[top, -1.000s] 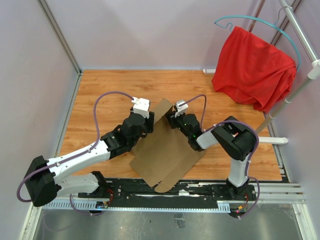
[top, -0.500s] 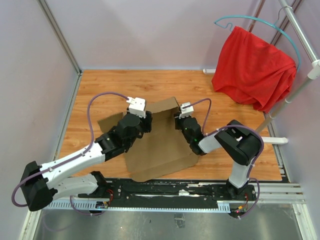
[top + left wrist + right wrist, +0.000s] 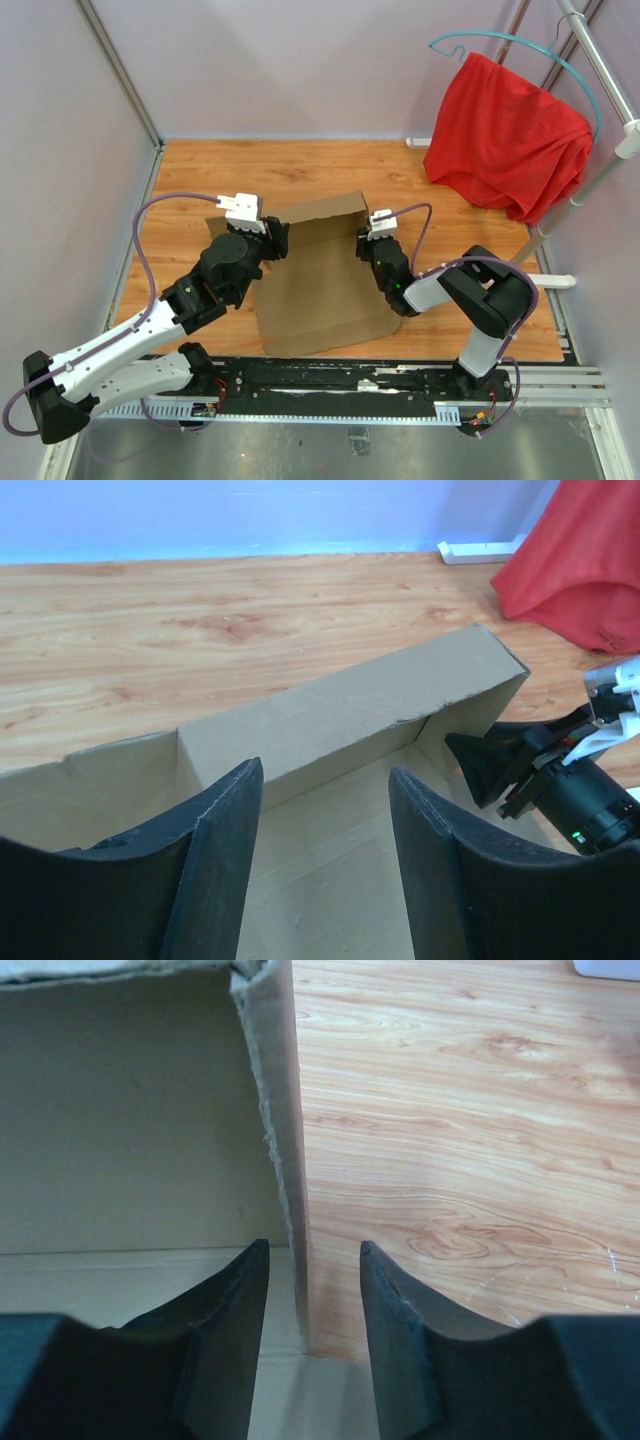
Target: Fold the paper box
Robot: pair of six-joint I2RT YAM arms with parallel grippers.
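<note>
The paper box (image 3: 320,290) is brown cardboard lying in the middle of the wooden table, its far wall (image 3: 300,212) standing upright. My left gripper (image 3: 272,240) is open at the box's left end; in the left wrist view (image 3: 325,825) its fingers hang over the box floor (image 3: 330,880), facing the far wall (image 3: 350,715). My right gripper (image 3: 368,248) is open at the box's right end. In the right wrist view (image 3: 312,1305) the thin right side wall (image 3: 285,1150) stands between the fingers, not clamped.
A red cloth (image 3: 510,135) hangs on a teal hanger from a metal rack at the back right; it also shows in the left wrist view (image 3: 590,560). Grey walls enclose the wooden table (image 3: 200,170). A metal rail (image 3: 330,385) runs along the near edge.
The cardboard has turned from lying diagonally to square with the table, and its far wall now stands up. My left gripper moved left, my right gripper moved right.
</note>
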